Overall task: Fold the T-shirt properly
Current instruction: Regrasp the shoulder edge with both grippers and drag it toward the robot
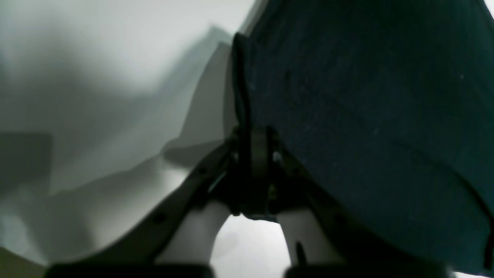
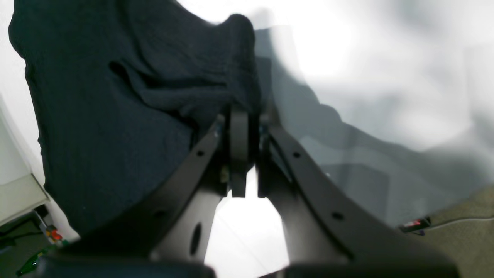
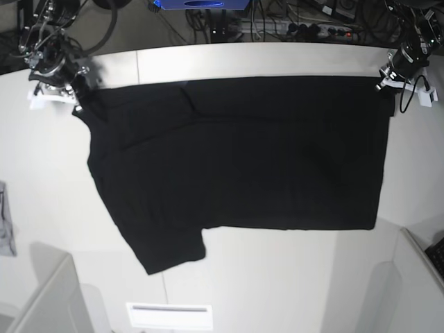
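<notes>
Plain black cloth T-shirt, held up by both grippers

There are one large black short-sleeved cloth T-shirt partly held up over one white table, two dark robot grippers, the left gripper and the right gripper, and one small grey cloth piece at the table's edge.
</notes>
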Robot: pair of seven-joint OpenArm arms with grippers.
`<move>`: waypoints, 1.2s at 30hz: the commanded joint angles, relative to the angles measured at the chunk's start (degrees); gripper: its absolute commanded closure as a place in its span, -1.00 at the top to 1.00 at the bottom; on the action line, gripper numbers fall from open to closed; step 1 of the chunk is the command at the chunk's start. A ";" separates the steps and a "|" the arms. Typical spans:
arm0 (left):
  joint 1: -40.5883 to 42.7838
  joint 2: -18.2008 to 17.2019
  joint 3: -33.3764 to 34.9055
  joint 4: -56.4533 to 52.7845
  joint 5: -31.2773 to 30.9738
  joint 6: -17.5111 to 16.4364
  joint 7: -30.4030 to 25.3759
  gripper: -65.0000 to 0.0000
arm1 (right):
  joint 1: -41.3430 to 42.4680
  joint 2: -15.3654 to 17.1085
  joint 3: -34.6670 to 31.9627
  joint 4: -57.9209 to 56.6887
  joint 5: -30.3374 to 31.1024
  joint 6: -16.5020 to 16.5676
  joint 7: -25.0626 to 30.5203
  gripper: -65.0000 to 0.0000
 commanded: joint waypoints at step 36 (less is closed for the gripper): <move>8.78 -1.01 -0.75 4.92 -0.06 -0.19 -1.05 -1.00 | -11.37 -0.77 0.50 8.31 0.26 -0.15 0.86 -1.00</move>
